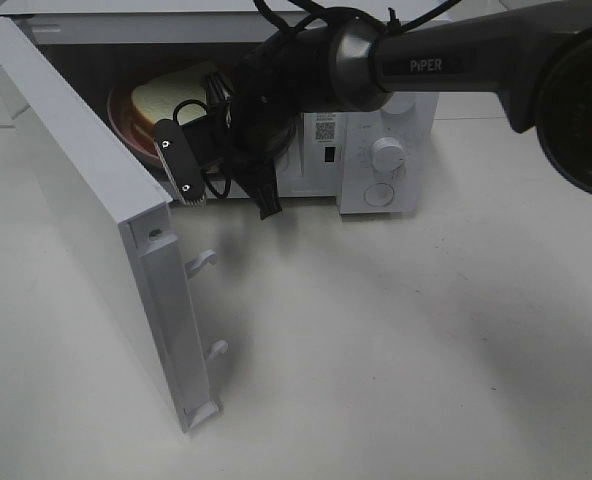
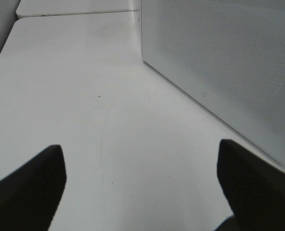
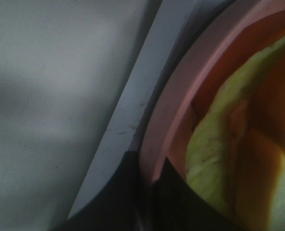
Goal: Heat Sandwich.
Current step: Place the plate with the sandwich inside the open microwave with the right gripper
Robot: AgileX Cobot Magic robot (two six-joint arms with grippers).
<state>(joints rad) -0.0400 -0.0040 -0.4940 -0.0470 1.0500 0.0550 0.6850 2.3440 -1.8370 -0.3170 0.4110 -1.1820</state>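
Only the left wrist view shows the left gripper (image 2: 140, 149), jaws wide over the white surface (image 2: 75, 96) just outside the open door (image 2: 219, 62) of the microwave (image 1: 386, 150). The right wrist view shows the right gripper (image 3: 149, 175) pinched shut on the plate (image 3: 176, 101) rim. The high view places the sandwich (image 1: 173, 95) on that plate, inside the microwave's cavity.

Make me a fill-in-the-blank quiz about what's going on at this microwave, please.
1. The door of the microwave stands ____.
2. Inside, the sandwich lies on a round ____ plate.
3. The right gripper is shut on the plate's ____.
4. The left gripper, jaws apart over the table, holds ____.
Missing words: open; pink; rim; nothing.
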